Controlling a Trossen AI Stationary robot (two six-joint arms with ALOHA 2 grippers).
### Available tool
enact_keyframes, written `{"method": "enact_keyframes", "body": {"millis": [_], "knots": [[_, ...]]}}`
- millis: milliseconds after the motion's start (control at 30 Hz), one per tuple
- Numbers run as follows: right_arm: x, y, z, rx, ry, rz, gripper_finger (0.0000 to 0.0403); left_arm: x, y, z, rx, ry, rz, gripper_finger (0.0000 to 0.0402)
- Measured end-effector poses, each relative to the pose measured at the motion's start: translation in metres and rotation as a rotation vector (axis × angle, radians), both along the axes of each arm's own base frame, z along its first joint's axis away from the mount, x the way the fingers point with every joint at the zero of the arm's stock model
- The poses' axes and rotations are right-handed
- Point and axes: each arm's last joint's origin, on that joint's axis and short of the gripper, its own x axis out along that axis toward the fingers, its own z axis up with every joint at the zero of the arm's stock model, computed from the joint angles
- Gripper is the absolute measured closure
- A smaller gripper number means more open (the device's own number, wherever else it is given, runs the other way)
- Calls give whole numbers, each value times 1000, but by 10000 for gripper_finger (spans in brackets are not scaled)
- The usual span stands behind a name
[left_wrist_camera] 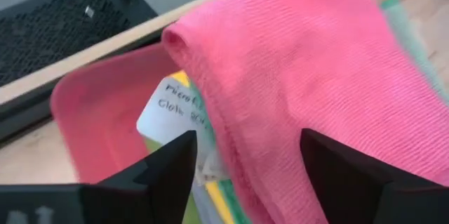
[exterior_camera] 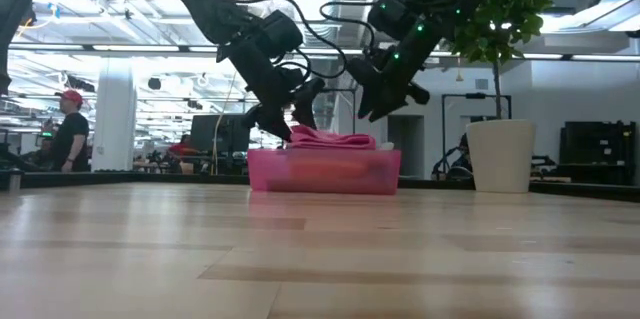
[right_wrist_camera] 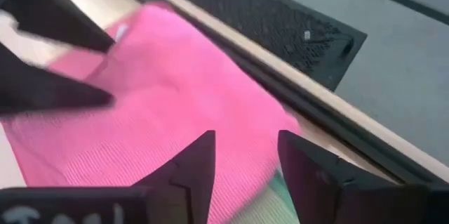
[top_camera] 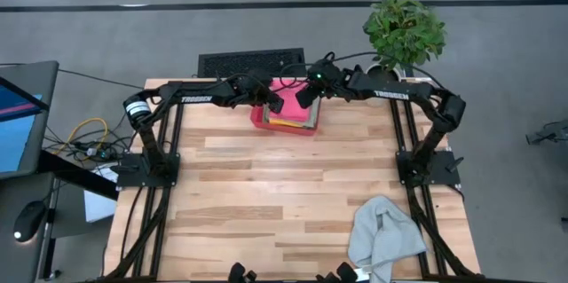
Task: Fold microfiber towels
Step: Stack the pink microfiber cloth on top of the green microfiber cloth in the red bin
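I see light wood plank table (top_camera: 284,185). Red tray (top_camera: 263,118) sits at far edge, centre, directly on wood. Grey towel (top_camera: 382,234) lies crumpled at near right corner, well apart from tray, one end hanging past near edge. Both arm bases (top_camera: 146,168) bolted on table, one each side. Rest of wood bare but for potted plant at far edge, right of tray.
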Motion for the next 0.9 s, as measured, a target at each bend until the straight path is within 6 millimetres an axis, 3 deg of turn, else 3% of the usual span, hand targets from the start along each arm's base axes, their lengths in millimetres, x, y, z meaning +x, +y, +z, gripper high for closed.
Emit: {"method": "enact_keyframes", "body": {"millis": [167,333,500,600,900], "knots": [[0,2,-1,-3,16,17,211,-9,-5,17,-3,0,-3,145],[16,17,3,-73,-83,87,212,-25,-13,59,107,-60,-16,148],[17,33,-22,-123,-174,122,222,-31,-27,79,253,-239,-99,154],[9,37,-40,-117,-216,114,230,-31,-27,67,266,-281,-105,164],[-9,50,-74,-64,-189,101,249,-5,-18,-9,140,-265,-159,197]]}}
